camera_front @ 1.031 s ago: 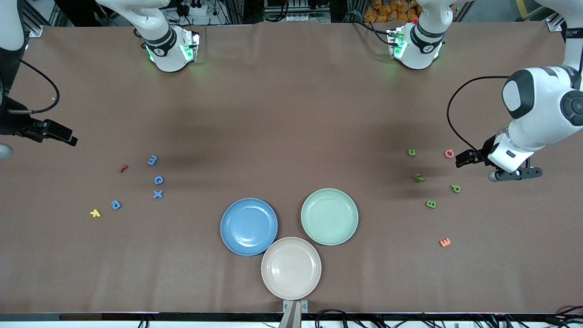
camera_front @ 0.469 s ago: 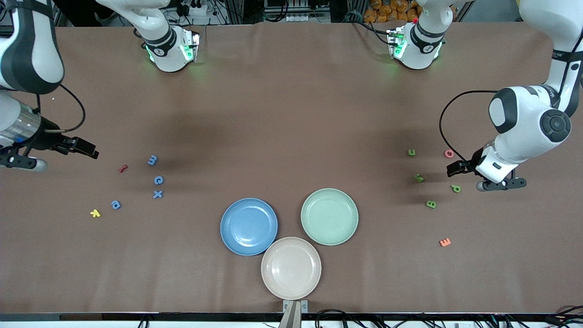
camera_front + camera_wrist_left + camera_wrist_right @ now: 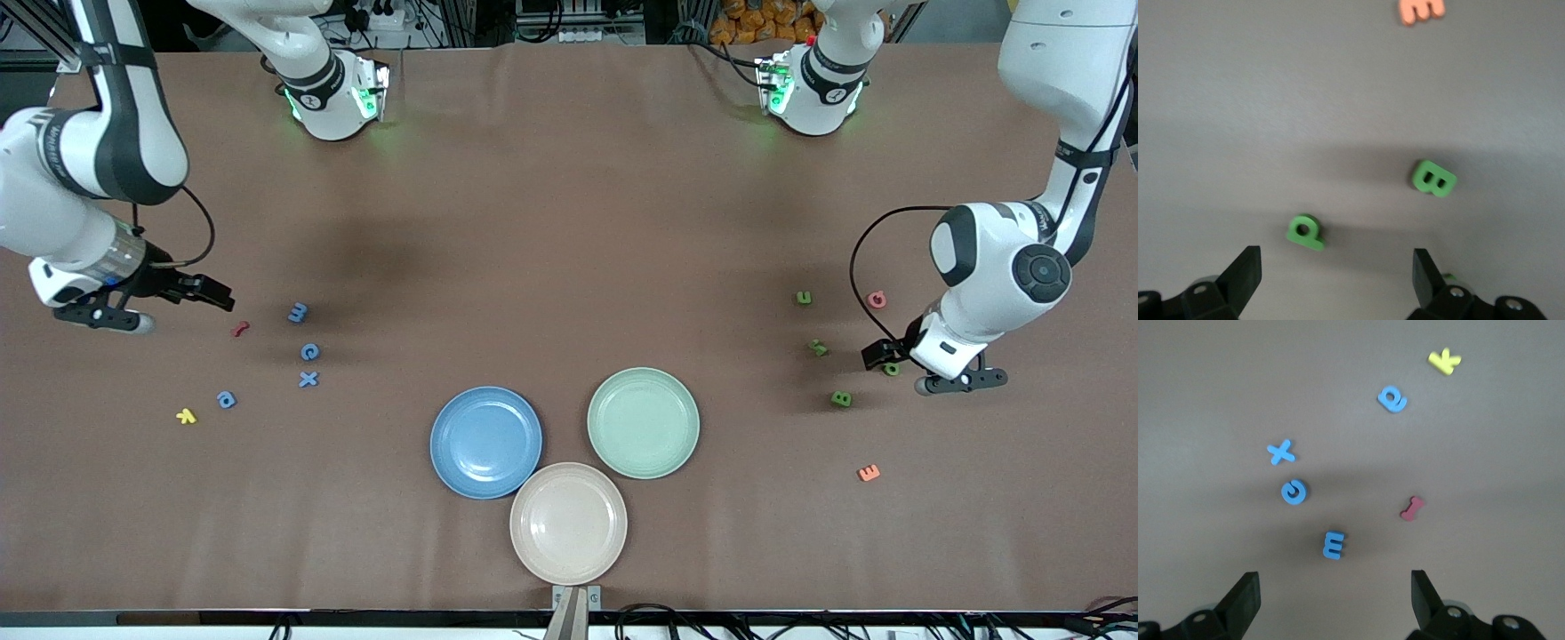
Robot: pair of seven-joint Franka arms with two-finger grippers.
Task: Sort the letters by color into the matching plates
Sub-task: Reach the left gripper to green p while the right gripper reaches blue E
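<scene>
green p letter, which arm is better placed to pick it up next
Left. The left pincer hangs open right over the green p, near the green B. The right pincer, also open, is over the blue letters at the right arm's end of the table.

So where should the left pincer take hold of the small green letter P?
Probably from straight above: the small green letter P lies flat, apart from the green letter B. Close the open left pincer across its straight stem, which offers flat parallel sides, unlike the round bowl.
</scene>
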